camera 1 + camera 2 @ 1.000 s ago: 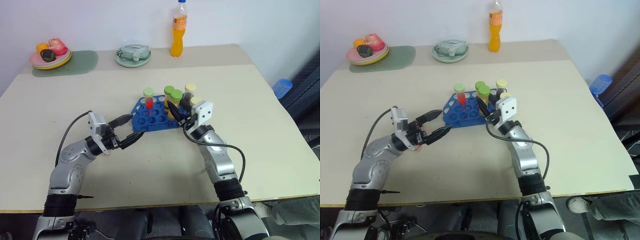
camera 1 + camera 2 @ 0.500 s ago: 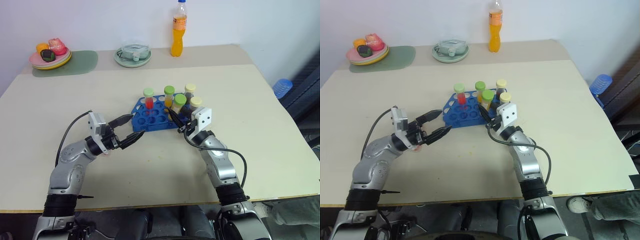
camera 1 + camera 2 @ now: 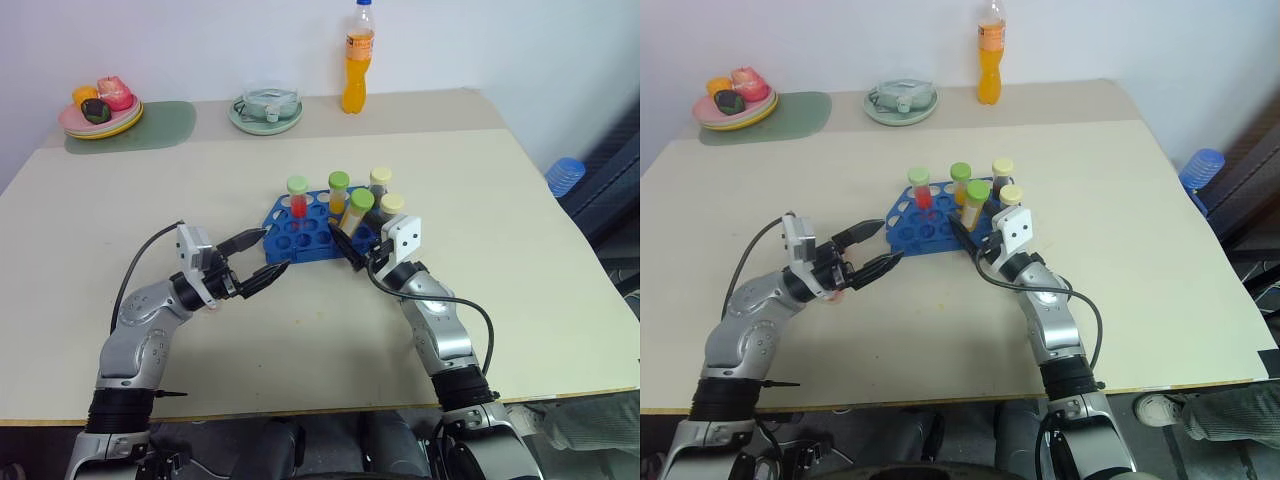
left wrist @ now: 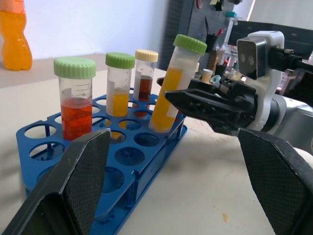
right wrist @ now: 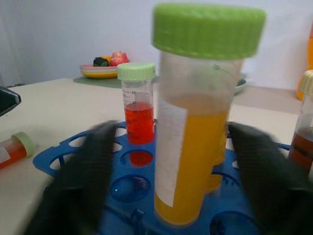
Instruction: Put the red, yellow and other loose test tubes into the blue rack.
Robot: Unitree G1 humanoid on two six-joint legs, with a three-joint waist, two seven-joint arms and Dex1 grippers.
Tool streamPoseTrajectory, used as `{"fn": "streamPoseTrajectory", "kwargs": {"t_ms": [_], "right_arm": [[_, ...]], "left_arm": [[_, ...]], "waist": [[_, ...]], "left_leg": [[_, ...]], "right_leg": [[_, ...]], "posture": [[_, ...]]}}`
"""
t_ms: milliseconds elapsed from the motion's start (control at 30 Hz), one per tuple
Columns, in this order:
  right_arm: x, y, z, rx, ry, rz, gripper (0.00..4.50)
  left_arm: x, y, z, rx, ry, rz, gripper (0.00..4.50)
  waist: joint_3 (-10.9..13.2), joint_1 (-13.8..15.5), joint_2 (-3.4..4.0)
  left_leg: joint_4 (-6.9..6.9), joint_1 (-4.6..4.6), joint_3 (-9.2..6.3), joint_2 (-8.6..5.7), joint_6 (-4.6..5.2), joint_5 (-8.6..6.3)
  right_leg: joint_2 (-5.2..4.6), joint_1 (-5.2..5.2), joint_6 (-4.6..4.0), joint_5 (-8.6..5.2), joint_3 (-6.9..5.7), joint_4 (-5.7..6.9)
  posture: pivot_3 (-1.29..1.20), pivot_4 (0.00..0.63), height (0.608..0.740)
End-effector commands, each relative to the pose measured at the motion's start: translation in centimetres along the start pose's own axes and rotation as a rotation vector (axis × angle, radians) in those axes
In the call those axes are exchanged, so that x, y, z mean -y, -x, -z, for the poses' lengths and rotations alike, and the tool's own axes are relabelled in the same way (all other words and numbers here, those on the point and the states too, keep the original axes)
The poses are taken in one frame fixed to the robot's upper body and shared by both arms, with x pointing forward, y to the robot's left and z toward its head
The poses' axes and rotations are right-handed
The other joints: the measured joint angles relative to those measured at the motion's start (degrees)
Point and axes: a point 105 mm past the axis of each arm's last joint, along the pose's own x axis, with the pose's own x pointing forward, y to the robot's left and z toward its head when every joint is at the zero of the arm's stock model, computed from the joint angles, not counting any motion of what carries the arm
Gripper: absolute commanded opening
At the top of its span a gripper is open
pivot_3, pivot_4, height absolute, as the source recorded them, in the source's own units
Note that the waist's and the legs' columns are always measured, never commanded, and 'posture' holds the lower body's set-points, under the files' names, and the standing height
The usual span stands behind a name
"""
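Observation:
The blue rack (image 3: 300,235) stands mid-table with several capped tubes in it: a red one (image 3: 298,200), a yellow one (image 3: 338,195) and a brown one (image 3: 379,184). A second yellow tube (image 5: 195,142) with a green cap leans in a front hole. My right gripper (image 5: 171,134) is open around it, fingers (image 5: 83,181) spread apart on either side. My left gripper (image 3: 262,256) hovers open at the rack's left end, holding nothing. One loose tube (image 5: 14,147) with reddish liquid and a green cap lies on the table near the left gripper.
An orange drink bottle (image 3: 358,62) and a round pale green dish (image 3: 266,110) stand at the table's far edge. A plate of fruit (image 3: 100,108) sits on a green mat at the far left. A blue object (image 3: 565,175) is off the table's right side.
My right gripper lowered the green-capped yellow tube into the rack, then its fingers spread off it. The tube now leans there. The left arm has not moved.

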Motion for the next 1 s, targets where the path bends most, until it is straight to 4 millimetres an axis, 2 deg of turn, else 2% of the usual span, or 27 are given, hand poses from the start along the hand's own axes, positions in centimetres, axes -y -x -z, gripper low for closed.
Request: {"fn": "streamPoseTrajectory", "kwargs": {"t_ms": [33,367,600,767,900,1000], "right_arm": [[0.1,-0.3,-1.3,0.045,0.041,0.0,4.46],[0.4,0.5,-2.0,0.037,0.115,-0.051,4.46],[0.9,3.8,-1.6,-0.054,0.117,-0.132,4.46],[1.8,6.3,-1.8,-0.118,0.135,-0.145,4.46],[2.2,8.2,-2.9,-0.161,0.161,-0.207,4.46],[2.3,8.8,-4.3,-0.166,0.18,-0.272,4.46]], "left_arm": [[0.0,0.1,-0.6,0.017,-0.037,-0.001,4.25],[0.0,0.1,-0.5,0.032,-0.034,-0.015,4.25],[-1.1,0.6,-1.6,0.106,0.021,-0.097,4.25],[-3.1,1.0,-3.2,0.179,0.07,-0.288,4.25],[-5.9,1.8,-3.6,0.073,0.015,-0.649,4.25],[-6.1,2.6,-3.4,-0.042,0.097,-0.761,4.25]], "waist": [[0.0,0.04,0.0],[0.0,0.1,0.0],[0.0,0.21,0.0],[0.0,0.29,-0.01],[0.0,0.53,-0.03],[0.0,0.51,-0.04]], "left_leg": [[0.0,0.0,0.0,0.0,0.0,0.0],[0.01,-0.01,0.0,-0.01,0.0,0.0],[0.0,-0.02,0.0,-0.01,0.0,0.0],[0.02,-0.02,0.0,-0.01,0.01,-0.01],[0.05,-0.04,0.0,-0.02,0.01,-0.01],[0.04,-0.04,0.0,-0.01,0.01,-0.01]], "right_leg": [[0.0,0.0,0.0,0.0,0.0,0.0],[-0.01,0.0,0.0,0.0,0.0,0.0],[-0.01,0.01,0.0,0.0,0.0,-0.01],[-0.02,0.02,0.0,0.0,0.01,-0.02],[-0.04,0.03,0.0,0.0,0.02,-0.03],[-0.03,0.05,0.0,0.0,0.02,-0.03]], "posture": [[0.0,0.15,0.74],[0.0,0.15,0.74],[0.0,0.15,0.74],[0.0,0.15,0.74],[0.0,0.15,0.74],[0.0,0.15,0.74]]}}
